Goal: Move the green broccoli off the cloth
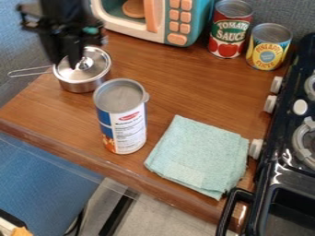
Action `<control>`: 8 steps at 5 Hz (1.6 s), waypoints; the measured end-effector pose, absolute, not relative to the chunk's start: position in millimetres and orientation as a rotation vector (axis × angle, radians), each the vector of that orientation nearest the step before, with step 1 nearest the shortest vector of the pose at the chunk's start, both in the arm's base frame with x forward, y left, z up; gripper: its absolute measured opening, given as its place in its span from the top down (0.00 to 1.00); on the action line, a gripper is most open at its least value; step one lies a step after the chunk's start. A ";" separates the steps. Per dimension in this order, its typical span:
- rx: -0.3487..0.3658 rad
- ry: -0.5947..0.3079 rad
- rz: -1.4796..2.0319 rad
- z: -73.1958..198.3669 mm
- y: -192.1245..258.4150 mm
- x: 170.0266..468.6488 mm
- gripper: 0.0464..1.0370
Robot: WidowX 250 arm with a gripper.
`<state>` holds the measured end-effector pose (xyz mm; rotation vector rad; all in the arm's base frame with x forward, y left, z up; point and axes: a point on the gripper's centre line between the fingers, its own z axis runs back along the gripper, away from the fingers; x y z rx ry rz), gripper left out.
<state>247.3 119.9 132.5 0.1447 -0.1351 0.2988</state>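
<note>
The black gripper (72,51) hangs at the upper left, in front of the lidded metal pot and far to the upper left of the cloth. A folded light teal cloth (198,156) lies flat near the counter's front edge, left of the stove. Its upper surface is bare.
A tall can (129,131) stands left of the cloth, with the metal pot (86,84) behind it. Two food cans, one red (229,32) and one yellow (268,48), and a toy microwave (157,18) line the back. A black stove (289,156) borders the right side.
</note>
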 end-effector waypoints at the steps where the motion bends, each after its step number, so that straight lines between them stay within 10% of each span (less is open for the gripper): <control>1: 0.133 -0.088 0.331 108.6 148.3 238.2 0.76; 4: 0.064 -0.008 0.277 45.2 156.3 230.6 0.72; 6: 0.044 0.005 0.261 40.9 155.1 229.4 0.11; 8: 0.074 -0.115 0.194 100.8 151.2 225.2 0.03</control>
